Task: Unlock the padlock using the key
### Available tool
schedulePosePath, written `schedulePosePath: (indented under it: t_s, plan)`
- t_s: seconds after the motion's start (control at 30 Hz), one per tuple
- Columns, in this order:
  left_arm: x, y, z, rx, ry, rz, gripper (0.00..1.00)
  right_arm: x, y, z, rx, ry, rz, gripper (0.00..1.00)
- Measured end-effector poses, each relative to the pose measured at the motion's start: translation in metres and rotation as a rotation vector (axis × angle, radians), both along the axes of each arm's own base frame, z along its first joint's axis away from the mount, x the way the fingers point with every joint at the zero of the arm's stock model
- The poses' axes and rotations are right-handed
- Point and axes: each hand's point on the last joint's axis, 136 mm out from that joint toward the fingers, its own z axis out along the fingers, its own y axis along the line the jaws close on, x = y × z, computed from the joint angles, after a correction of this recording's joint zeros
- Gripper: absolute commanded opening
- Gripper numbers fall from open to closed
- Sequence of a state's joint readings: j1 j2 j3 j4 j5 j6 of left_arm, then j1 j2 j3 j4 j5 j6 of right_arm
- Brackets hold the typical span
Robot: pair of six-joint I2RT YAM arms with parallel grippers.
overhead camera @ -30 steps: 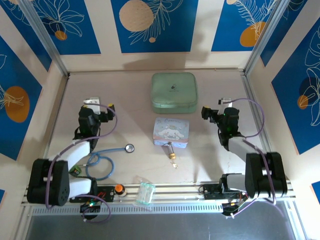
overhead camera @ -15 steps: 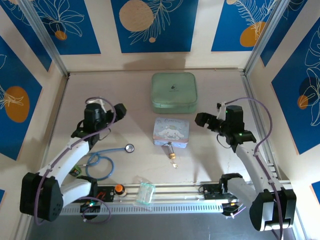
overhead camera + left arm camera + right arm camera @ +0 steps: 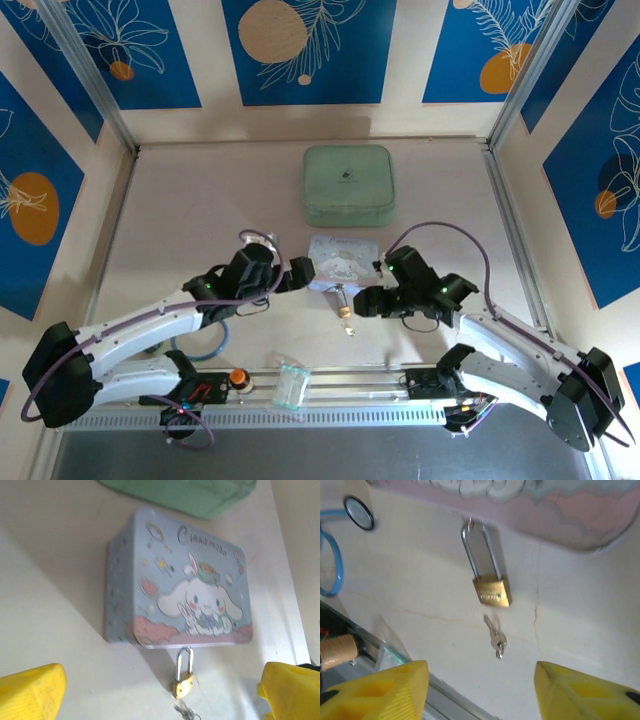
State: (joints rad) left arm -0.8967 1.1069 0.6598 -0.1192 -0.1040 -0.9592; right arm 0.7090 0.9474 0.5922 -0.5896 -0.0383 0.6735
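Padlock (image 3: 491,591) and key (image 3: 495,639) lie just left of the right gripper (image 3: 480,692), whose jaws stand apart and empty. Left gripper (image 3: 162,692) is also spread wide. Key teeth are indistinct.

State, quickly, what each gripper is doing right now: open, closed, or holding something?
Left gripper: jaws open, holding nothing.
Right gripper: jaws open, holding nothing.

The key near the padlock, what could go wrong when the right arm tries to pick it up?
The key is thin and lies flat on the table, so the jaws may slip off it. It sits close beside the padlock, so a pinch might knock that. The padlock seems hooked to the tin, which could shift too.
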Motion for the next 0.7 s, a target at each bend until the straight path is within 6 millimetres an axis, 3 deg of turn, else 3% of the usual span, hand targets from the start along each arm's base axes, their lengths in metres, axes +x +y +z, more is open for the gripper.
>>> schedulePosePath:
  t_s: [0.17, 0.33, 0.5, 0.7]
  plan:
    - [-0.012, -0.009, -0.016, 0.027, 0.038, -0.004, 0.97, -0.024, 0.012, -0.026, -0.079, 0.073, 0.058, 0.51]
    - [-0.011, -0.006, -0.015, 0.028, 0.033, 0.021, 0.95, -0.035, 0.021, -0.046, -0.147, 0.111, 0.093, 0.48]
    - [-0.014, -0.001, -0.010, 0.017, 0.022, 0.039, 0.94, -0.043, 0.024, -0.063, -0.214, 0.125, 0.108, 0.45]
    - [-0.021, 0.006, -0.024, 0.030, 0.044, 0.054, 0.94, -0.044, 0.024, -0.076, -0.271, 0.137, 0.111, 0.43]
